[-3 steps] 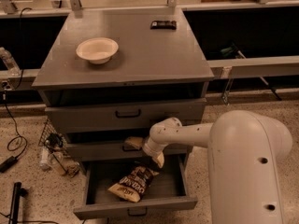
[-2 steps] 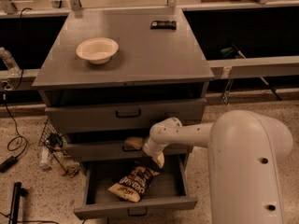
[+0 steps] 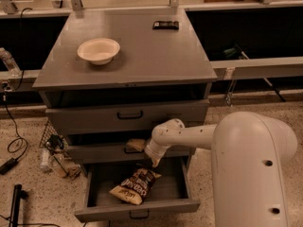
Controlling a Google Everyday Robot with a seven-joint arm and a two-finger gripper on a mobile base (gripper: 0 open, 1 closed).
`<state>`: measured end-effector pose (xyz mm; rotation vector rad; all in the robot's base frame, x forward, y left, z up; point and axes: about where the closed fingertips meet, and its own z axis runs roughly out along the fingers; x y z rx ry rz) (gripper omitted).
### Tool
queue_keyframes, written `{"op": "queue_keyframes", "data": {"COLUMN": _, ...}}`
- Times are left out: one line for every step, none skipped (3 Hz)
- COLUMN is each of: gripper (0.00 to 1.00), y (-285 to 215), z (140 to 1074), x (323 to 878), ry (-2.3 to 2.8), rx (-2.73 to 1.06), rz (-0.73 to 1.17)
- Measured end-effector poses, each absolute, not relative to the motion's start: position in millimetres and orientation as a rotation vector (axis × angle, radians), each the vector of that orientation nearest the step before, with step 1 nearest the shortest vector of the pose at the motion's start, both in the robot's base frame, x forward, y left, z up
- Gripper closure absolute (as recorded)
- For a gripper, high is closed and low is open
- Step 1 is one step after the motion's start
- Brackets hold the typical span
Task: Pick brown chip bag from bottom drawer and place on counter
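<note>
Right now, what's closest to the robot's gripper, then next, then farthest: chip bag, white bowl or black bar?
The gripper hangs over the open bottom drawer.
1. Brown chip bag, just below, in the drawer.
2. White bowl, left on the counter.
3. Black bar, at its back edge.

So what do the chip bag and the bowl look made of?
Brown chip bag: likely plastic film, crinkled and faintly shiny. Bowl: matte off-white, probably paper or foam; cannot say which. The gripper hangs above the bag, over the open bottom drawer.

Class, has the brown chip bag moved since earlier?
No. Measured against the front of the bottom drawer, the brown chip bag has not moved; the gripper hangs above it.
</note>
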<state>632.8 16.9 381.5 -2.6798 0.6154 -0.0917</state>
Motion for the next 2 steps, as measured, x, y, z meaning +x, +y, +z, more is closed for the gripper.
{"op": "queue_keyframes", "data": {"gripper": 0.45, "y": 17.0, "z": 381.6, "x": 632.8, "ry": 0.615, "rx": -2.68, "rz": -0.092}}
{"op": "queue_keyframes", "data": {"gripper": 0.23, "y": 17.0, "z": 381.6, "x": 632.8, "ry": 0.615, "rx": -2.68, "rz": -0.092}}
